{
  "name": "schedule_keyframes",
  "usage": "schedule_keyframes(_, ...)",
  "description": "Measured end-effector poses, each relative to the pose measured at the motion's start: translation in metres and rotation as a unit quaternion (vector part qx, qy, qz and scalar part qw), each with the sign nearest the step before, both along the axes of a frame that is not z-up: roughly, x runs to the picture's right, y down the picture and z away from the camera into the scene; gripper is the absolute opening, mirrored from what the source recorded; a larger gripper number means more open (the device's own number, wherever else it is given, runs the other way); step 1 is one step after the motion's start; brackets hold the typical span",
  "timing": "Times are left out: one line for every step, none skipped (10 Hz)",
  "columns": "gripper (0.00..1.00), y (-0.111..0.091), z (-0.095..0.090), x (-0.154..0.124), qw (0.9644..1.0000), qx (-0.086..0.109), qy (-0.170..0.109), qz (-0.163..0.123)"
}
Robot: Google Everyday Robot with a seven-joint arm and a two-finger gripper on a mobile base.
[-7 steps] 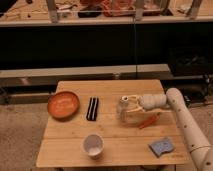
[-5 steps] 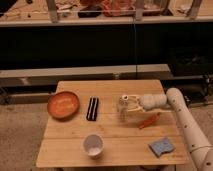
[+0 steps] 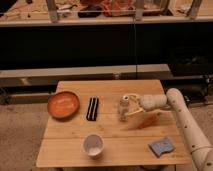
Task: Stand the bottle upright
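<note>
**Once held against half a second back, little changed around bottle**

Though shifted only slightly against the earlier views, sits with the gripper [image 3: 128, 107] right of centre in the frame, at the bottle [image 3: 123, 108], over the wooden table [image 3: 125, 152]. Points, by judgement, to a late stage: righting nearly done or done, bottle let go. Is not clamped on the bottle, merely around it. Shows the bottle's long axis close to vertical, top end toward the top of the frame, perhaps with a slight lean. Hard to say whether resting flat on the wood. Leaves an orange carrot-like piece [image 3: 147, 121] just to the lower right of the bottle, a black bar [image 3: 92, 108] to its left, and an orange bowl [image 3: 63, 104] further left. Also leaves a white cup [image 3: 93, 145] at lower centre and a blue sponge [image 3: 161, 146] at lower right, all apart from the bottle.
</note>
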State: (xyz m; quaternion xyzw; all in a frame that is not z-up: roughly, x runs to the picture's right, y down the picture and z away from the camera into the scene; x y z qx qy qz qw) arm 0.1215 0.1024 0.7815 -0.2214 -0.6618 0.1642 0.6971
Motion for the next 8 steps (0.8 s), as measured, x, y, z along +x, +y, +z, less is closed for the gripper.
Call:
schedule_keyframes(0.74,-0.0001,-0.0006,0.0,1.0,-0.001,0.0,0.0)
schedule_keyframes(0.8,0.0005,-0.0012,0.0001,1.0,-0.002,-0.001,-0.001)
schedule_keyframes(0.8,0.001,-0.0017,0.0014,1.0,-0.003,-0.001,-0.003)
schedule_keyframes(0.8,0.0016,-0.0022,0.0027,1.0,-0.004,-0.001,-0.004)
schedule_keyframes(0.8,0.0019,-0.0025,0.0037,1.0,-0.005,-0.001,-0.004)
schedule_keyframes(0.8,0.0017,-0.0032,0.0046,1.0,-0.006,-0.001,-0.006)
schedule_keyframes(0.8,0.0025,-0.0034,0.004,1.0,-0.007,-0.002,-0.006)
schedule_keyframes(0.8,0.0027,-0.0037,0.0038,0.9999,-0.008,-0.003,-0.007)
